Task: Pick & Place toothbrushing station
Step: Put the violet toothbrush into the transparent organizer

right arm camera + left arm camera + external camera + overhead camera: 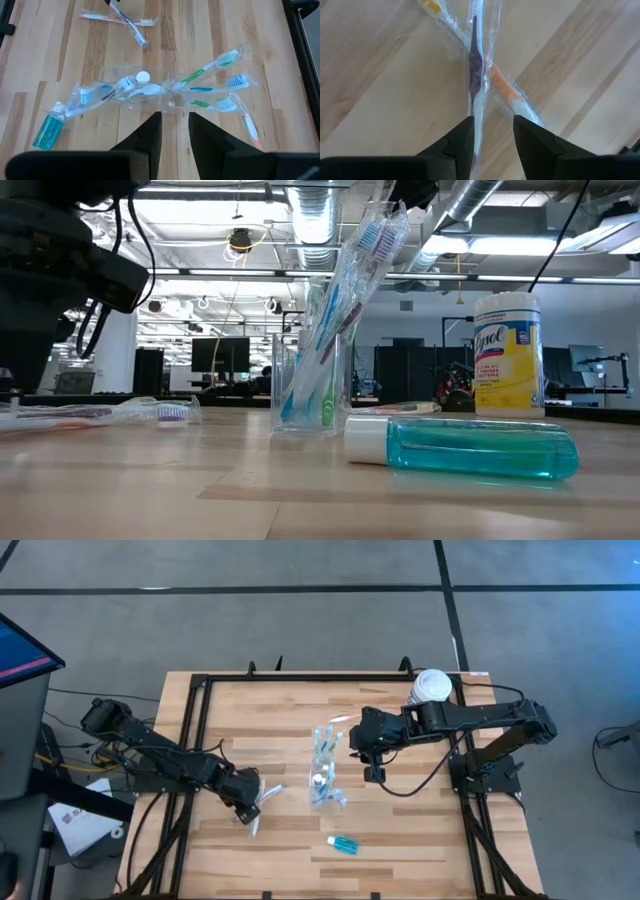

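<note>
1. A clear tumbler (308,385) stands upright mid-desk (290,850), holding a bundle of wrapped brushes (345,290) that lean out above its rim.
2. A small blue tube (465,448) with a white cap lies on its side near the tumbler, toward the desk's front edge.
3. Left of the tumbler, two crossed wrapped brushes (485,75) lie flat; the left hand (492,135) sits over them, fingers narrowly parted, gripping nothing.
4. The right hand (376,776) hovers just right of the tumbler, narrowly parted, empty.
5. A yellow canister (508,355) stands at the desk's far right corner.
</note>
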Controlling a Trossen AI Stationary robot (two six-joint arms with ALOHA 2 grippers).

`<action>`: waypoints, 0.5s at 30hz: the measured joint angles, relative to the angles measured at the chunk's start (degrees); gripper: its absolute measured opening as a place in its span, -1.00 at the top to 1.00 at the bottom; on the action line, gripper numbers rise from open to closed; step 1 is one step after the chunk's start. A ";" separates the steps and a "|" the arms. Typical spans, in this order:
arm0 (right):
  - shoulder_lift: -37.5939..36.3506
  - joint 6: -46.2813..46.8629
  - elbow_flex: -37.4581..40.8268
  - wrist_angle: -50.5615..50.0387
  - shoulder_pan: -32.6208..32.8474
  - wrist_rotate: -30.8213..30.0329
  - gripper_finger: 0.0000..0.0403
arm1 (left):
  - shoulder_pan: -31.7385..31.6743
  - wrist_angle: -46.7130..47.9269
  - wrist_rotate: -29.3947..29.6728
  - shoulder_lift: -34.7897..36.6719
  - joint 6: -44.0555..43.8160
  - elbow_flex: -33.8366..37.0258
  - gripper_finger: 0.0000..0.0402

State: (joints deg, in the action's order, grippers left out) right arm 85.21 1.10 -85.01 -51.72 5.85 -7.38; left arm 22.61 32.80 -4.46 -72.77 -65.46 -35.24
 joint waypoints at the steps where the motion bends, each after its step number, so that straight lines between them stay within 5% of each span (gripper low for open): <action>1: 0.00 -0.02 0.00 0.00 0.01 0.00 0.57 | 0.19 0.10 0.03 0.00 -0.15 0.00 0.35; 15: 0.00 -0.04 0.00 -0.07 -0.01 0.00 0.57 | 4.85 2.08 1.67 -2.26 -4.71 0.04 0.35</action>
State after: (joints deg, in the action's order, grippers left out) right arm 85.21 1.06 -85.01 -51.79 5.85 -7.38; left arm 27.46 34.87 -2.79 -75.03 -70.17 -35.20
